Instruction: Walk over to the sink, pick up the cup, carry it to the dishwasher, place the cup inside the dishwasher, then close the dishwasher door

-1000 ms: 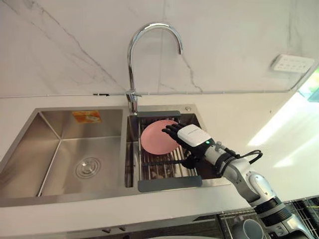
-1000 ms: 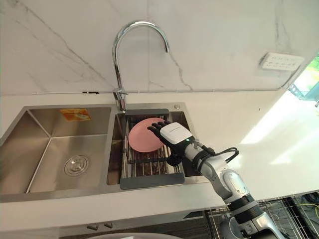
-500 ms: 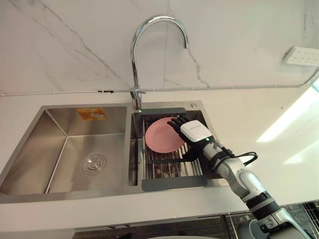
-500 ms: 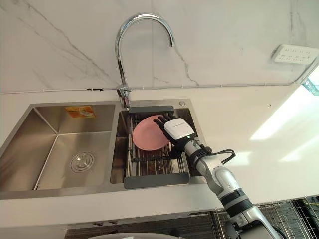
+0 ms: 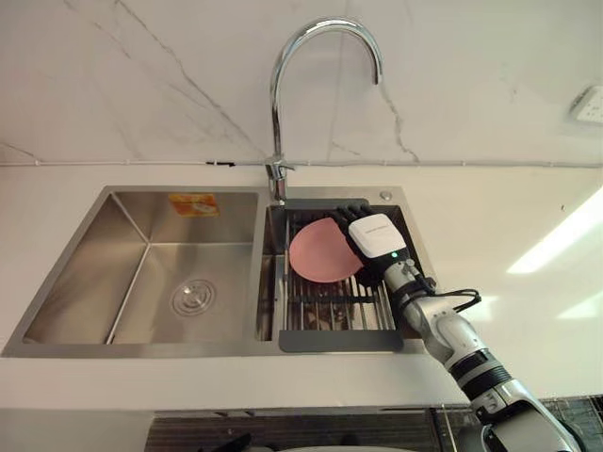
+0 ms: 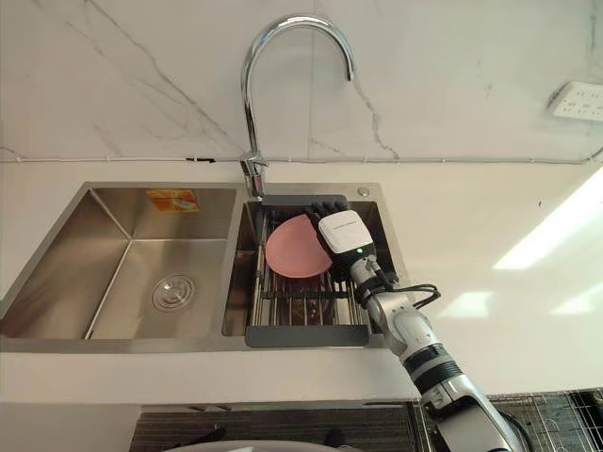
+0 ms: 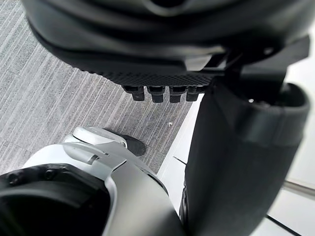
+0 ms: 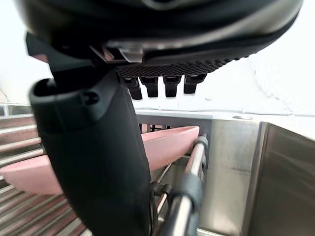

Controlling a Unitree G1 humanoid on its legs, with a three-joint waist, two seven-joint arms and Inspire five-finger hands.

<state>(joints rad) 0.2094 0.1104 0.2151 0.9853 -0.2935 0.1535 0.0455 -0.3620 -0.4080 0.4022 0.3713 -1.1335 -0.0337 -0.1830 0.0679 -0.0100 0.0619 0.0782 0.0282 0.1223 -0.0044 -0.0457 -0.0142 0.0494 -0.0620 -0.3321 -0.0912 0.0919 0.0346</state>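
1. Pink plate [image 5: 320, 250]: round, shallow, plain matt surface, with no pattern or print on it.
2. Position: it lies on the dark-framed wire rack [image 5: 339, 341] set in the right basin of the steel sink [image 5: 141, 193]. It is toward the rack's back end, just in front of the tap [image 5: 274, 122].
3. Orientation: being round, it has no long axis. It lies tilted, face up toward the head camera, with the edge by the rack's side rail raised (right wrist view).
4. Right hand [image 5: 379, 243]: reaches over the plate's right edge. Fingers [image 8: 172, 84] are straight and side by side, above the rim with a gap, not closed on it. The thumb [image 8: 93, 162] stands apart in front of the plate; I cannot tell whether it touches.
5. Left hand [image 7: 167, 54]: hangs over grey carpet floor [image 7: 49, 88], fingers [image 7: 158, 93] side by side and relaxed, holding nothing.
6. Writing: an orange sticker [image 5: 192, 201] is on the left basin's back wall; its print is too small to read.
7. White table [image 5: 509, 226] surrounds the sink.
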